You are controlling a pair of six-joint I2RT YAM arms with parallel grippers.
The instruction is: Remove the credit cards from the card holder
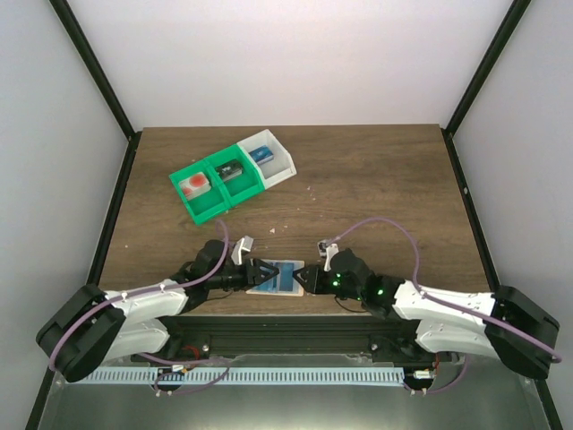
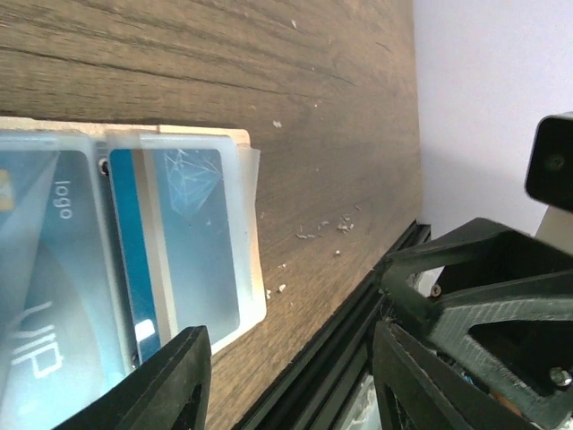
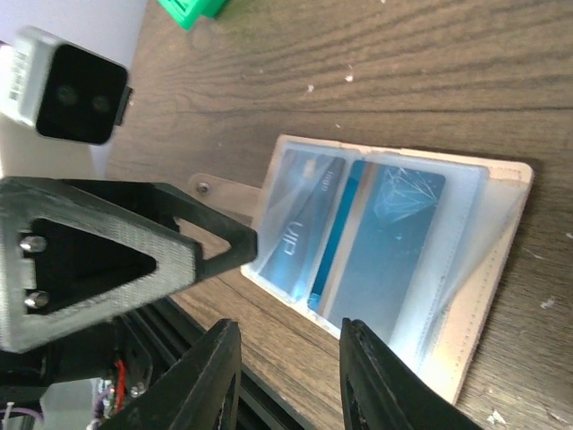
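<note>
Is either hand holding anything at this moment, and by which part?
Nothing looks held. The left hand and right hand stand open at opposite ends of the card holder, gripping neither it nor the credit cards.

Two credit cards (image 3: 385, 255) in one card holder (image 3: 474, 331); two green bins (image 1: 208, 213), one white bin (image 1: 279, 173).

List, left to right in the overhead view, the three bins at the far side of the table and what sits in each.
Green bin with a red-orange item → second green bin with a dark item → white bin with a blue item.
</note>
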